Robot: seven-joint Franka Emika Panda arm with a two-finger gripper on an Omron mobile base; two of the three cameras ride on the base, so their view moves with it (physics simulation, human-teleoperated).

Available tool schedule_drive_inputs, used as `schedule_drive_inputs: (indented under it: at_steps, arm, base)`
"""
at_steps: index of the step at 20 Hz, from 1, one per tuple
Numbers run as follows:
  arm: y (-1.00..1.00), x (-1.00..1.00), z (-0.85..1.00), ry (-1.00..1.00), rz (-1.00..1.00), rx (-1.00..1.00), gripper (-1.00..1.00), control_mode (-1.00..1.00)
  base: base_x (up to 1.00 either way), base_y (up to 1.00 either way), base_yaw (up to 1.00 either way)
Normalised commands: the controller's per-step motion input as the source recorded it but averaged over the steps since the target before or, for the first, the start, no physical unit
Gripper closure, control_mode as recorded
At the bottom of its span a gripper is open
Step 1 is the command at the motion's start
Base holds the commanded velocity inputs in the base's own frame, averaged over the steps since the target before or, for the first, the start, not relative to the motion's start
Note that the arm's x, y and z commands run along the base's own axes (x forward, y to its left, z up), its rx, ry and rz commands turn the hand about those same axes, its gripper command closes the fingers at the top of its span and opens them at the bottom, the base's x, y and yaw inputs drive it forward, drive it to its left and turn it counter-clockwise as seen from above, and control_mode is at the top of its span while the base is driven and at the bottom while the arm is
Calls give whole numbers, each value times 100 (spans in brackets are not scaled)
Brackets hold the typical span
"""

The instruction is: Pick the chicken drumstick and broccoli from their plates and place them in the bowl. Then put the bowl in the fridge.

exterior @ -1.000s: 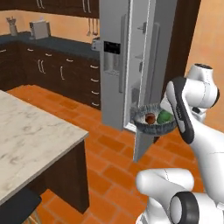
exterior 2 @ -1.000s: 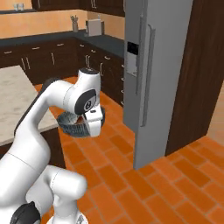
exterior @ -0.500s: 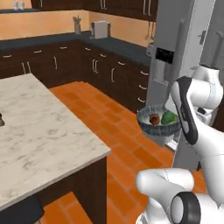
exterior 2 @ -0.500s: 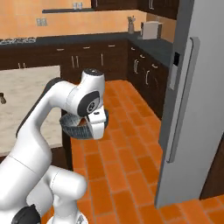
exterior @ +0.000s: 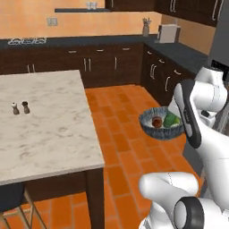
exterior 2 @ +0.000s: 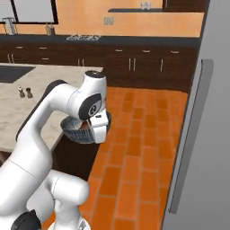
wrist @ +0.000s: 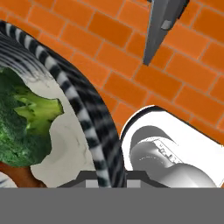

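The dark ribbed bowl [exterior: 160,127] hangs in the air over the orange tiled floor, and my gripper [wrist: 106,178] is shut on its striped rim [wrist: 89,120]. Inside it lie the reddish-brown chicken drumstick [exterior: 156,121] and, to its right, the green broccoli [exterior: 170,120]. The hand view has the broccoli [wrist: 22,116] large at the left, with a strip of the drumstick [wrist: 19,178] under it. In the right base view the bowl [exterior 2: 72,130] sits beside my hand [exterior 2: 99,128]. The grey fridge [exterior 2: 204,134] stands at the right edge, its handle facing me. The plates are out of view.
A marble-topped island [exterior: 49,129] with two small shakers [exterior: 20,108] stands at the left. Dark cabinets [exterior: 112,67] and a dark counter run along the back wall and the right side. A corner of the fridge [exterior: 222,40] rises behind my arm. Tiled floor [exterior 2: 134,148] lies between island and fridge.
The whole picture has swung round as the base moved: the fridge slid to the right edge and more of the island came into view. The bowl with its food stays in my shut gripper.
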Motion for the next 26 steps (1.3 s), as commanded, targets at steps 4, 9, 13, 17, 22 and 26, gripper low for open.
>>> schedule_drive_inputs:
  at_steps: [4,9,13,17,22,26]
  arm:
    - [0,0,0,0,0,0,100,100]
    - [0,0,0,0,0,0,100,100]
    - [0,0,0,0,0,0,100,100]
    - [0,0,0,0,0,0,100,100]
    - [0,0,0,0,0,0,100,100]
    - [0,0,0,0,0,0,100,100]
  base:
    - [45,-65,36]
    - [85,-28,3]
    - [94,-4,0]
    - [79,1,-6]
    - [50,-14,-12]
    - [97,0,-15]
